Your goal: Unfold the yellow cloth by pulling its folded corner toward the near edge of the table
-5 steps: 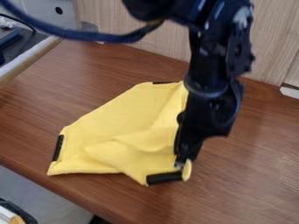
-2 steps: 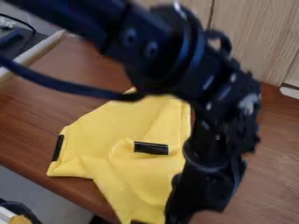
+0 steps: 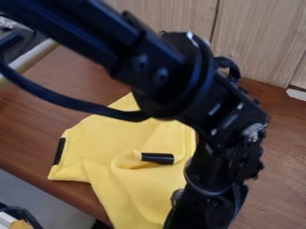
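Observation:
The black gripper (image 3: 206,205) hangs at the bottom edge, right of centre, its lower end cut off by that edge. Directly to its left lies a yellow cloth (image 3: 113,143), rumpled on the brown wooden surface and stretching down to the bottom edge beside the gripper. A black strip (image 3: 59,151) marks the cloth's left side. Another black strip (image 3: 158,158) sits in a raised fold near its middle. Part of the cloth's upper right is hidden behind the arm.
The brown table (image 3: 286,156) ends in a slanted front edge at lower left. Light wooden panels (image 3: 263,40) stand along the back. A dark cable hangs from the arm across the upper left. Dark objects with a white part lie beyond the table at the bottom left corner.
From the cloth's lower right corner, the gripper has moved down toward the bottom edge. The cloth's near part has shifted the same way, with a fold and black strip now showing mid-cloth.

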Robot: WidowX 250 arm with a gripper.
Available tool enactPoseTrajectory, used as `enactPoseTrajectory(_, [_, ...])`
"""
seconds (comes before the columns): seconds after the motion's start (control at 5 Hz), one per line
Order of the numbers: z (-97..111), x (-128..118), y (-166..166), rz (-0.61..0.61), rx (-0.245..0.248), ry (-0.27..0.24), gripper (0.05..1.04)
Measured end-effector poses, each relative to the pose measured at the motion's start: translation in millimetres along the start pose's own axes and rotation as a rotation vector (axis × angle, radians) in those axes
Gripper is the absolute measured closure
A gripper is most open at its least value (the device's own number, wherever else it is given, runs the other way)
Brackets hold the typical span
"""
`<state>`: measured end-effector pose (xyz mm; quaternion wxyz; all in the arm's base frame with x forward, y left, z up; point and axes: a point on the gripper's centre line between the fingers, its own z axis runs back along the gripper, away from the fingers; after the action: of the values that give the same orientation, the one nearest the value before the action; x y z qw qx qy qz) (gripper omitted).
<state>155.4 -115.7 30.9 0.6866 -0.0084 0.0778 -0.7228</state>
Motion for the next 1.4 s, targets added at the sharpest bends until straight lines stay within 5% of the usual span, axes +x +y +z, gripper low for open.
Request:
enactPoseTrajectory(0.6, [4.9, -9.2, 7.5, 0.042, 0.001, 0.009, 0.085])
enactPoseTrajectory(1.4, [73.6, -30.5, 57.3, 0.21, 0.122, -0.13, 0.082])
